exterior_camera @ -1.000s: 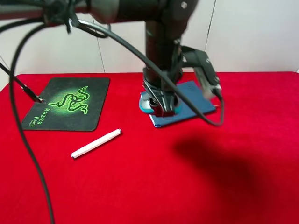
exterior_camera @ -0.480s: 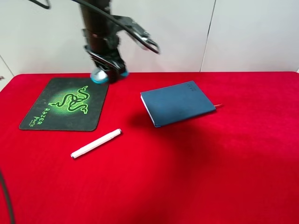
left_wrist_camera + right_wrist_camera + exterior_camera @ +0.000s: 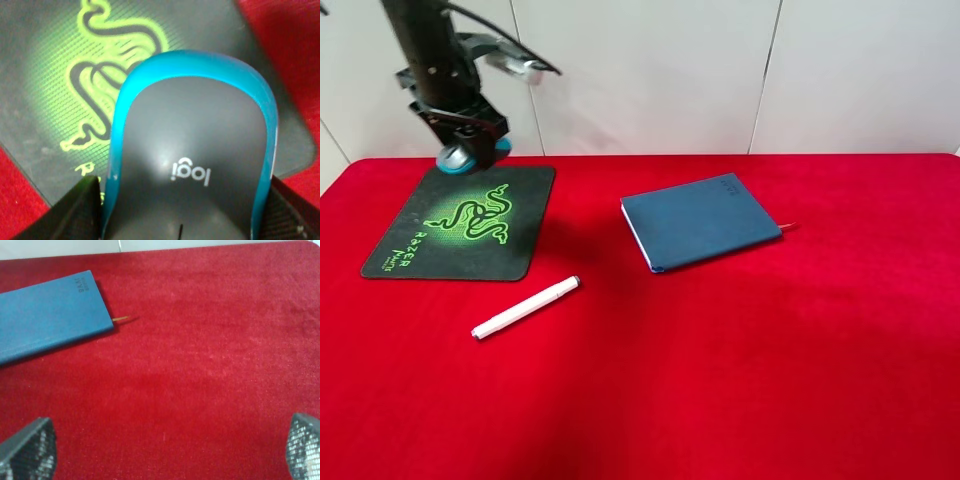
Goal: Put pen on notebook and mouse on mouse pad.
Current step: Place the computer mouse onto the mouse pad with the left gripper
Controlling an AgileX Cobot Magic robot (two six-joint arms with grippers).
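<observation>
- Surface: a table covered in red plush cloth (image 3: 720, 400), lying flat across the whole of the high view
- Room: a white panelled wall (image 3: 650, 70) stands behind the table's far edge
- Left gripper (image 3: 470, 148): its fingers are clamped on either side of the small wireless mouse with grey top and teal-blue sides (image 3: 192, 150), with the logo side facing the wrist camera
- Directly beneath the left gripper is the far edge of the black rectangular mouse pad with green snake logo (image 3: 525, 225), which lies flat on the cloth; the mouse is held well above the pad, not touching it
- The slim white cylindrical pen (image 3: 525, 307) lies on the cloth, nearer the camera than the left gripper, just past the pad's near edge and not touching it
- The dark blue rectangular hardcover notebook (image 3: 700, 220) lies closed on the cloth, well apart from the left gripper, towards the right arm's side; a thin red ribbon bookmark (image 3: 788, 227) sticks out of it
- Right gripper (image 3: 165, 452): fingers spread wide, with only bare cloth between them; the notebook lies ahead of it, apart from it
</observation>
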